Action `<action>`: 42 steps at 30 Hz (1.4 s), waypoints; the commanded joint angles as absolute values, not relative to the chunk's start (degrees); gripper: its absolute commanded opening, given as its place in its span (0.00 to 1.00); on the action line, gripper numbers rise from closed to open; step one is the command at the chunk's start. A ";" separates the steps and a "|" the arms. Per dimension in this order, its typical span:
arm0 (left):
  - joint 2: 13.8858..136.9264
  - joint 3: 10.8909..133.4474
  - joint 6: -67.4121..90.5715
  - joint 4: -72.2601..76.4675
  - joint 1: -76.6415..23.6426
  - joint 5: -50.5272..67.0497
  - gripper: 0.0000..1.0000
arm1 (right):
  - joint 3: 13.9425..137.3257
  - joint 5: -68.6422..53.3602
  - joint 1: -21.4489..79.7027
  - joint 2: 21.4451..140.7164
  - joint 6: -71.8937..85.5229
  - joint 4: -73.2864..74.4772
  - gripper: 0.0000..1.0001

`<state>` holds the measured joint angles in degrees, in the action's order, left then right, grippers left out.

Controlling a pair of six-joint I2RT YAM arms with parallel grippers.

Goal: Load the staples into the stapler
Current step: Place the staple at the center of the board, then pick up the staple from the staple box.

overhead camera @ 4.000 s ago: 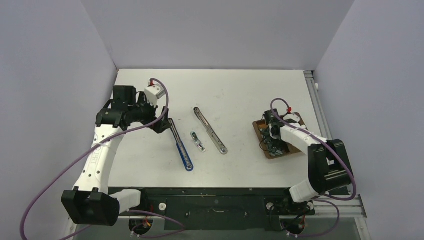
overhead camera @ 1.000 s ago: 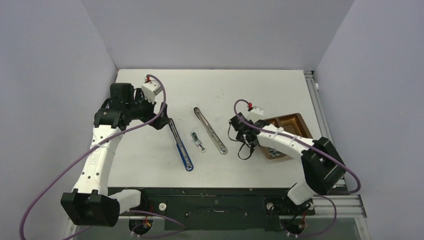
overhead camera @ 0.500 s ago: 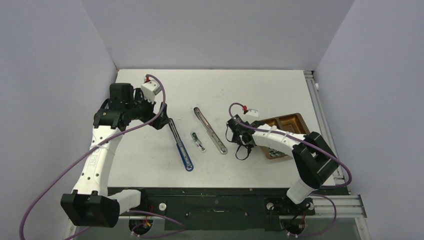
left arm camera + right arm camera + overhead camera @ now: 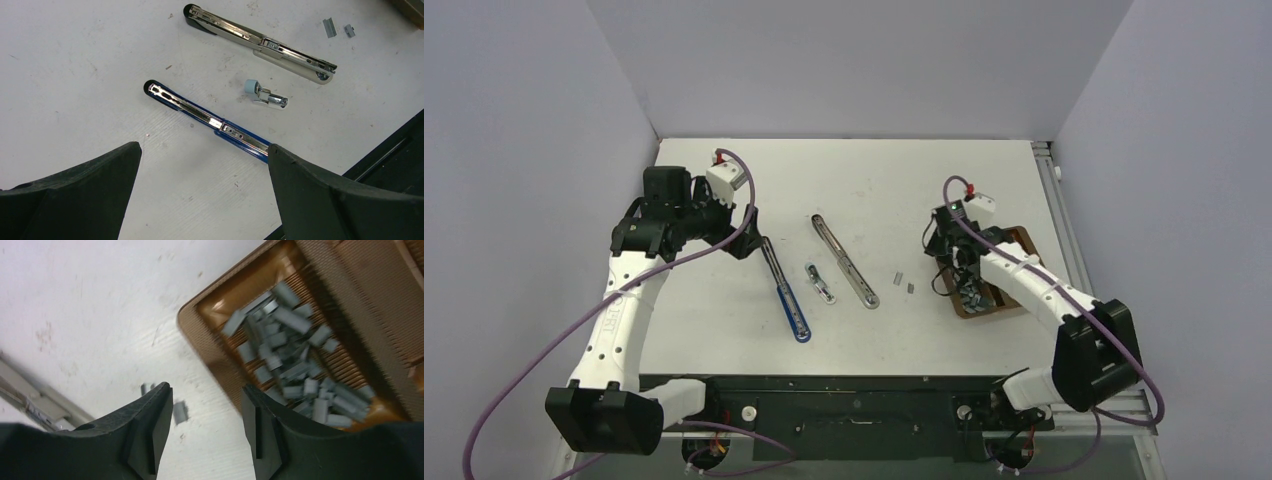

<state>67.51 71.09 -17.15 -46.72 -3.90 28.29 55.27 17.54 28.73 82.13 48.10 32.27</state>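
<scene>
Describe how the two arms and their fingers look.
The left arm and right arm both have white links with black joints. A purple cable loops along each, ending by a white camera block with a red connector. The fingers are black, broad and wedge-shaped. The left arm's link bears dark lettering.

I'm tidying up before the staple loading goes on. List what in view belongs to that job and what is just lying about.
For the job: staples, brown tray, two loose strips on the table, blue stapler and silver stapler, both opened flat.
Also for the job: small chrome stapler with a pale blue end, between the other two.
Lying about: nothing.
</scene>
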 commanded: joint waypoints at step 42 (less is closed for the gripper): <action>66.72 72.63 -17.05 -45.44 -3.43 29.02 0.96 | 43.32 15.03 12.49 83.93 49.65 24.83 0.35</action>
